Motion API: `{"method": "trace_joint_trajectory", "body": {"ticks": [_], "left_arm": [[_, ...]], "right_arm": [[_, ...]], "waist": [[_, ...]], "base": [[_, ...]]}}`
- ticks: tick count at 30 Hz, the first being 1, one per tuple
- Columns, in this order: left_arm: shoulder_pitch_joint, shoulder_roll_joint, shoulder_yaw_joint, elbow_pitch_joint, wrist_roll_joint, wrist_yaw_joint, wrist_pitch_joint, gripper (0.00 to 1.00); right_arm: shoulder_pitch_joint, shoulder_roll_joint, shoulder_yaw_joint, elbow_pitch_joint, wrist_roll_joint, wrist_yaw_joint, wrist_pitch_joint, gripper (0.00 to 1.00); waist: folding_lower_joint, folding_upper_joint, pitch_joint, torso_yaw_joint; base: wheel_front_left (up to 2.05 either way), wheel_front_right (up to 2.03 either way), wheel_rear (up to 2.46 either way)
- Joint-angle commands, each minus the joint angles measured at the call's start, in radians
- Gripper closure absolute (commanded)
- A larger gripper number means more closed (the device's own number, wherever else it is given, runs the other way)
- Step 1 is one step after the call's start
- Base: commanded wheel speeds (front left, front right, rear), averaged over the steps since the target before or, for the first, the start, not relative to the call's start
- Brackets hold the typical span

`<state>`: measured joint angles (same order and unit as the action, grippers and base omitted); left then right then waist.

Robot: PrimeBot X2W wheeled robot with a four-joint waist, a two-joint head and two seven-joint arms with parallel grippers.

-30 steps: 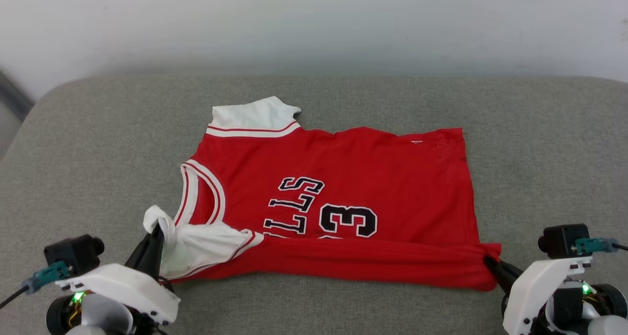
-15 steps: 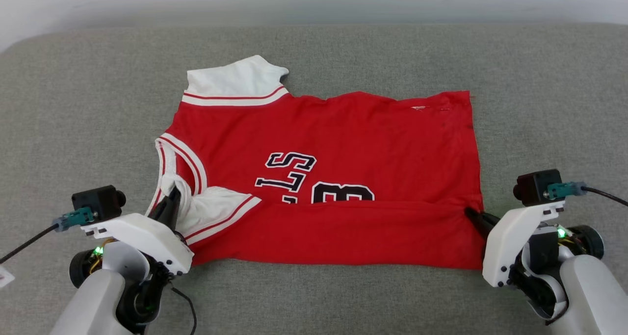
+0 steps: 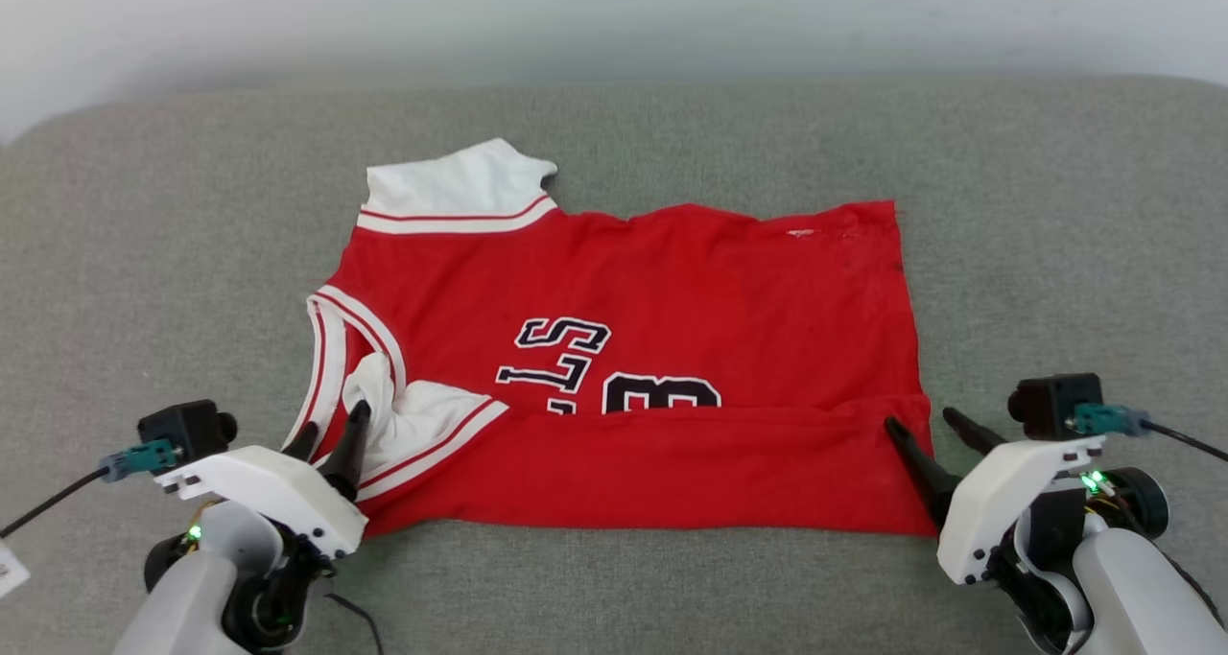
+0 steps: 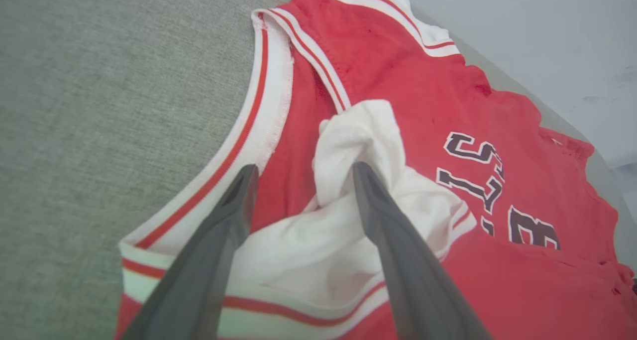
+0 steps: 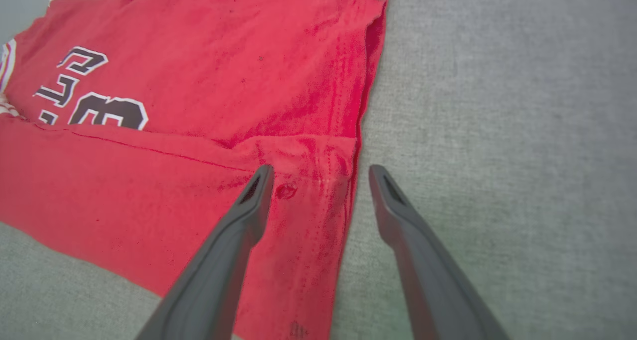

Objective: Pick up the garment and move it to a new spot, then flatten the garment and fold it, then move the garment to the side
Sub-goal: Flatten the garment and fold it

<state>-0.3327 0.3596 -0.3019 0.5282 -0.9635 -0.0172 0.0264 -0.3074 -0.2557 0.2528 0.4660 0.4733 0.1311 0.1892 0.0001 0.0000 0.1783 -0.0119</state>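
Garment (image 3: 672,281) found lying flat on the grey upholstered surface (image 3: 153,252), front side up, neckline (image 3: 331,348) toward the robot's left and hem toward its right; a pale wall (image 3: 614,22) stands behind the surface. Near long edge of the garment is folded up over the front in a plain red band, covering the lower part of the black lettering and the number; far sleeve (image 3: 451,190) lies white and flat at the far left corner; near sleeve (image 3: 403,415) is bunched in a white heap on the red cloth just inside the neckline. Left gripper (image 3: 334,417) sits at the neckline end, jaws spread wide; in the left wrist view the gripper (image 4: 304,167) has one finger over the striped neckline band and the other at the bunched sleeve, contact not determinable, no cloth pinched between them. Right gripper (image 3: 920,418) sits at the hem end, jaws likewise spread; in the right wrist view the gripper (image 5: 321,168) straddles the garment's side edge at the folded corner, one finger over the red fold, the other over bare grey surface; nothing is held; a small dimple (image 5: 285,190) marks the cloth just beside the inner fingertip.
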Motion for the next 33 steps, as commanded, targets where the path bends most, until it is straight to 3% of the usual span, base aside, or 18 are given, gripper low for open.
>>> {"method": "trace_joint_trajectory", "body": {"ticks": [1,6,11,20,26,32,33], "left_arm": [[0.013,0.013,0.006,-0.003,0.002,-0.001,-0.004,0.0],[0.042,0.074,-0.001,-0.055,0.005,0.0,0.055,0.0],[0.074,0.178,-0.019,-0.152,0.001,0.023,0.202,0.0],[0.148,0.329,-0.028,-0.312,-0.069,0.099,0.498,0.0],[0.166,0.363,-0.016,-0.353,-0.088,0.133,0.552,0.0],[0.18,0.336,-0.035,-0.322,-0.123,0.147,0.6,0.0],[0.184,0.322,-0.038,-0.314,-0.137,0.143,0.609,0.07]], "right_arm": [[0.014,-0.006,-0.002,-0.011,-0.003,-0.001,-0.046,0.0],[0.064,-0.013,-0.033,-0.068,-0.034,-0.001,-0.191,0.0],[0.137,0.007,-0.092,-0.166,-0.093,-0.001,-0.27,0.0],[0.248,0.095,-0.168,-0.373,-0.178,-0.001,-0.239,0.0],[0.252,0.129,-0.17,-0.444,-0.196,-0.001,-0.22,0.0],[0.226,0.141,-0.162,-0.475,-0.204,-0.001,-0.221,0.0],[0.223,0.142,-0.164,-0.478,-0.204,-0.001,-0.222,0.0]], "waist": [[-0.0001,0.0,-0.029,-0.005],[-0.0001,0.0,-0.081,-0.011],[-0.0001,0.0,-0.113,-0.02],[-0.0001,0.0,-0.07,-0.076],[-0.0001,0.0,-0.005,-0.106],[-0.0001,0.0,0.048,-0.131],[-0.0001,0.0,0.053,-0.133]], "base": [[0.0,0.0,0.0],[0.0,0.0,0.0],[0.0,0.0,0.0],[0.0,0.0,0.0],[0.0,0.0,0.0],[0.0,0.0,0.0],[0.0,0.0,0.0]]}}
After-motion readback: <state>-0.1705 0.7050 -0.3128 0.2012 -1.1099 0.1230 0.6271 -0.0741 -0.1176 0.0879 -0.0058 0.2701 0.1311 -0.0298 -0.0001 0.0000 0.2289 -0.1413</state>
